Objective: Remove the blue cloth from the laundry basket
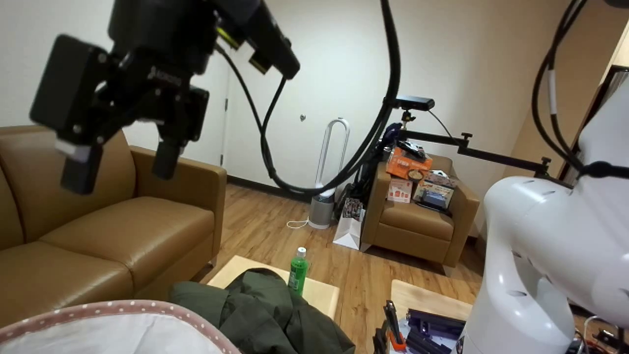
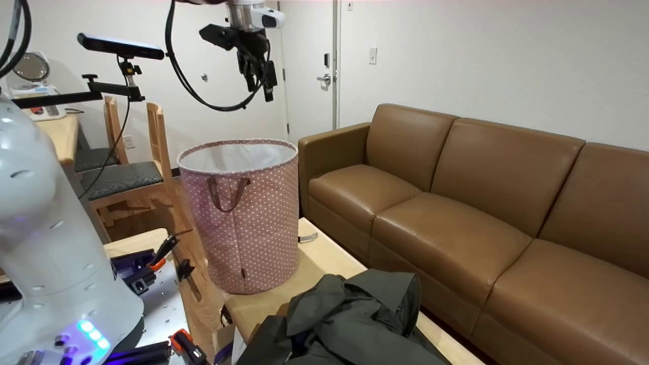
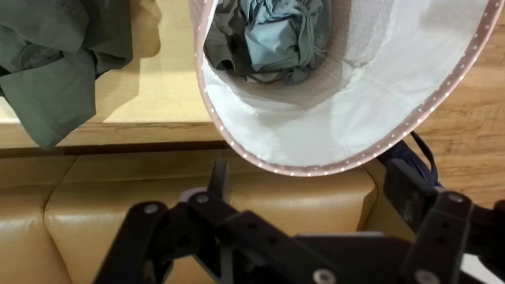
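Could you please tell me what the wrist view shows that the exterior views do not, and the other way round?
Only the wrist view shows the blue cloth, crumpled low inside the laundry basket, with brown-grey fabric beside it.

Only the exterior views show the green bottle and the armchair, both visible in an exterior view.

The wrist view and both exterior views share the basket itself, the dark green fabric, the brown sofa, the pale wooden table and the open gripper.

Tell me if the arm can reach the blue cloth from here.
Probably yes: the open gripper hangs higher than the lidless laundry basket, and nothing visible covers the blue cloth, though it lies deep inside.
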### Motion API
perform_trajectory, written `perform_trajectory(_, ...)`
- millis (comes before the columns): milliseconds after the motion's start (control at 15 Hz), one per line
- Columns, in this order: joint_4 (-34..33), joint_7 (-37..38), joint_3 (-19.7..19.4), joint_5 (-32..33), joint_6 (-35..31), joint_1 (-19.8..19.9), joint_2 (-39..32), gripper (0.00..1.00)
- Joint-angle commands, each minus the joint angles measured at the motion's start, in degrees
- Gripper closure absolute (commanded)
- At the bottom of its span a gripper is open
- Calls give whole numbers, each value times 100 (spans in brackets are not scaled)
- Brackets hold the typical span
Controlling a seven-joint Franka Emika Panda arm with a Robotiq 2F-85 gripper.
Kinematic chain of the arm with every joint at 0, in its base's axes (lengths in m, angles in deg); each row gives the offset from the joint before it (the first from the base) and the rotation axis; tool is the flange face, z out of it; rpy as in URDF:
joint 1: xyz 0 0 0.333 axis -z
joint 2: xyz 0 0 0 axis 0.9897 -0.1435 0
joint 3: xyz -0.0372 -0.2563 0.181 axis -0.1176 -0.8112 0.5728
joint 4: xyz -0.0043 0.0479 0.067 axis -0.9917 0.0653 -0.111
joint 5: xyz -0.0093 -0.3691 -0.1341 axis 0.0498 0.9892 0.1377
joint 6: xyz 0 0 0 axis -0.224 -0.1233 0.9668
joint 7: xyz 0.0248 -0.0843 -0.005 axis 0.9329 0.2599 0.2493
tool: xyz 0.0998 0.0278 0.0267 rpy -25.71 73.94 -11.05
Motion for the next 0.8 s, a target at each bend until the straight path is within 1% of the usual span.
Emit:
perform_trajectory(0,-341,-196,9,-111,59,-79,-874,0)
perform_trajectory(200,-533,-510,6,-360,14,-178,-1487,0)
perform_trajectory(333,-661,-771,-7,-539,-2,-170,-1720,0)
perform_trajectory(400,-414,-452,22,-310,13,-156,-1456,0)
perform_trajectory(533,-560,-564,17,-366,13,-154,-1674,0)
perform_trajectory(667,-612,-581,13,-369,14,-154,-1715,0)
perform_trajectory(733,-680,-210,44,-98,92,-186,-1751,0)
